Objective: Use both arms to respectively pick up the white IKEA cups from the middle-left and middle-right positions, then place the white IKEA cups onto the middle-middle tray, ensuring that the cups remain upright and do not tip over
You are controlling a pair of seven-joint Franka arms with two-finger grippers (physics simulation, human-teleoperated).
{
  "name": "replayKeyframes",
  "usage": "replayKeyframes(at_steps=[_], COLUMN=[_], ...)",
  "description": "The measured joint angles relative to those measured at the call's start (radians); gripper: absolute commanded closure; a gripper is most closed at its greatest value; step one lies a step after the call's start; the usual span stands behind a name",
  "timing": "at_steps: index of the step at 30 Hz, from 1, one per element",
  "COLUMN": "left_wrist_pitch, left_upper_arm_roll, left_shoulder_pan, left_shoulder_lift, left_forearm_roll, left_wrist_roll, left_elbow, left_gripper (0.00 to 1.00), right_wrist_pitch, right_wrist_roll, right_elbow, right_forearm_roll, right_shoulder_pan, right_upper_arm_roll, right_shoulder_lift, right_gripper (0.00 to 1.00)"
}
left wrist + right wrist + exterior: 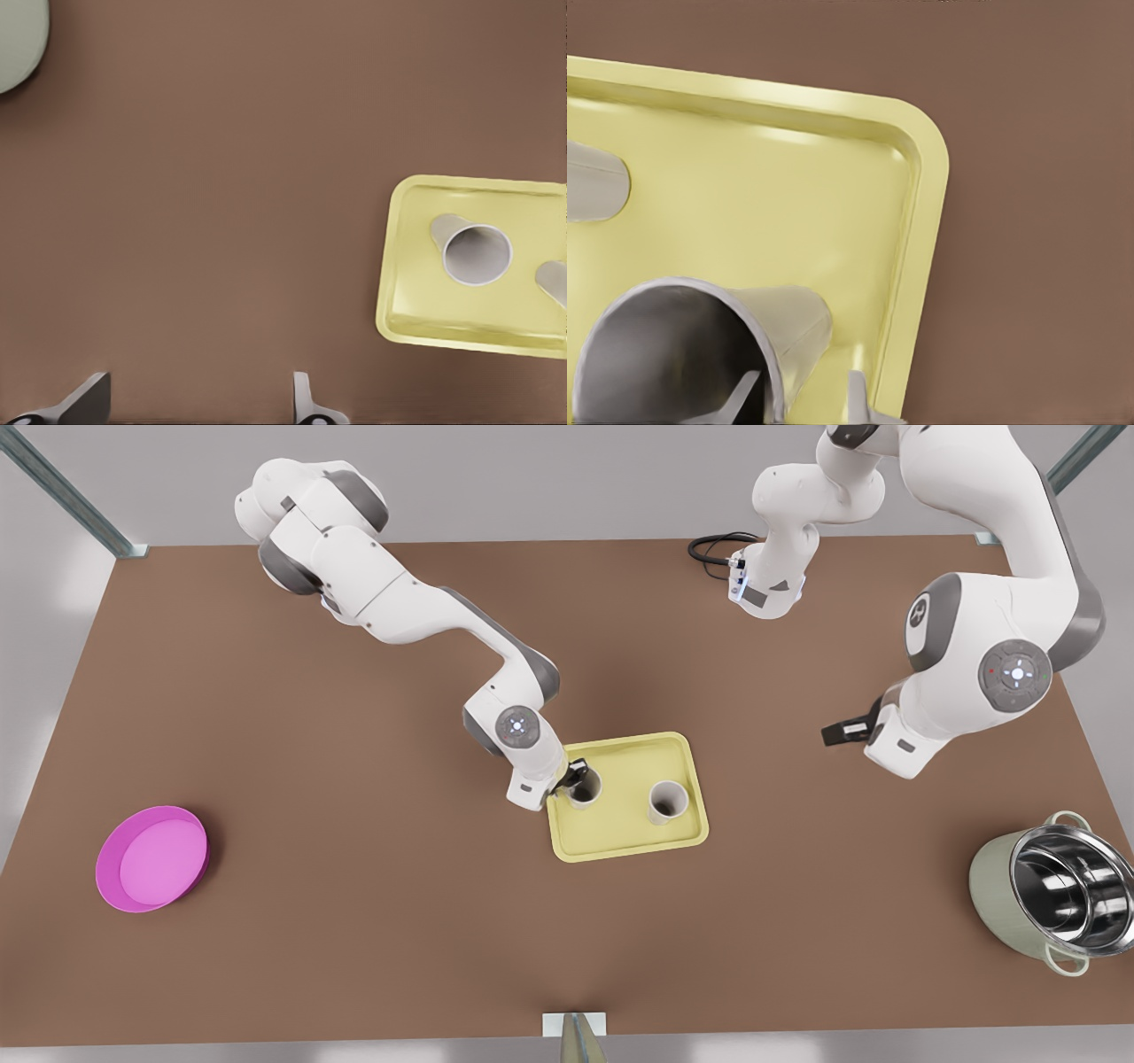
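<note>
2 cups [669, 801] upright; grippers' tips cropped.

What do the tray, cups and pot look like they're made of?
Tray: pale yellow, smooth, soft glossy highlights along the rim, likely plastic.
Cups: plain white, matte, greyish inside; ceramic or plastic, can't tell from a render.
Pot: mirror-like reflective lining reads as polished steel; pale green matte outside, possibly enamel or paint.

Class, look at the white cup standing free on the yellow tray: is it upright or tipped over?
Upright. The free white cup stands on its base on the tray, its open mouth facing up; the left wrist view looks into its rim.
</note>
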Motion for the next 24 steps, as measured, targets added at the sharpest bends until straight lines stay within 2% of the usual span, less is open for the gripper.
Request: replayKeyframes(at_steps=[8, 13, 15, 20, 22, 24], left_wrist_pitch=[-0.057, -0.084, -0.094, -0.109, -0.112, -0.114], left_upper_arm_roll=[0.0, 0.0, -0.001, -0.003, -0.003, -0.003], left_shoulder_pan=[0.013, 0.017, 0.017, 0.016, 0.015, 0.016], left_shoulder_lift=[0.0, -0.003, -0.004, -0.002, -0.001, -0.001], left_forearm_roll=[-0.033, -0.036, -0.037, -0.044, -0.049, -0.052], left_wrist_roll=[0.065, 0.093, 0.102, 0.12, 0.126, 0.131], left_elbow=[0.0, 0.0, 0.0, 0.0, 0.0, 0.0], left_gripper=[0.0, 0.0, 0.0, 0.0, 0.0, 0.0], right_wrist_pitch=[-0.004, -0.071, -0.137, -0.325, -0.387, -0.451], right_wrist_roll=[0.127, 0.152, 0.149, 0.063, 0.011, -0.044], right_elbow=[-0.008, -0.013, -0.009, 0.009, 0.032, 0.029], right_forearm_roll=[-0.014, 0.005, 0.01, -0.041, -0.079, -0.08], right_shoulder_pan=[-0.015, -0.067, -0.136, -0.481, -0.561, -0.566], right_upper_arm_roll=[0.002, 0.015, 0.02, -0.004, -0.014, -0.07], right_shoulder_lift=[-0.014, -0.123, -0.154, -0.13, -0.195, -0.329], right_gripper=[0.0, 0.0, 0.0, 0.0, 0.0, 0.0])
